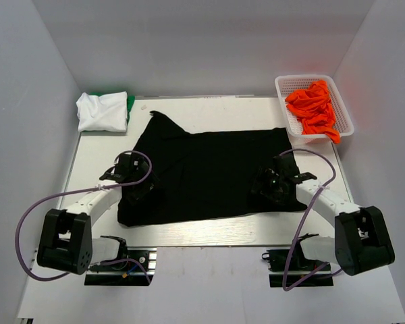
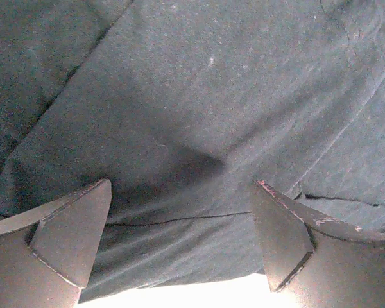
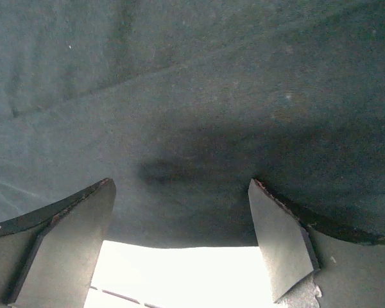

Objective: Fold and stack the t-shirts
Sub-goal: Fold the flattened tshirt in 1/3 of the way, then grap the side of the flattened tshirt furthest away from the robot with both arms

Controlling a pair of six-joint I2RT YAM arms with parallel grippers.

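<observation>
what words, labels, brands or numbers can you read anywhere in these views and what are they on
None: no text can be read in any view.
The black shirt, white shirt, orange shirts, basket and table show no print, label or number.
The left arm and right arm bear no marking clear enough to read.

The green t-shirt lies mostly hidden beneath the folded white t-shirt.
</observation>
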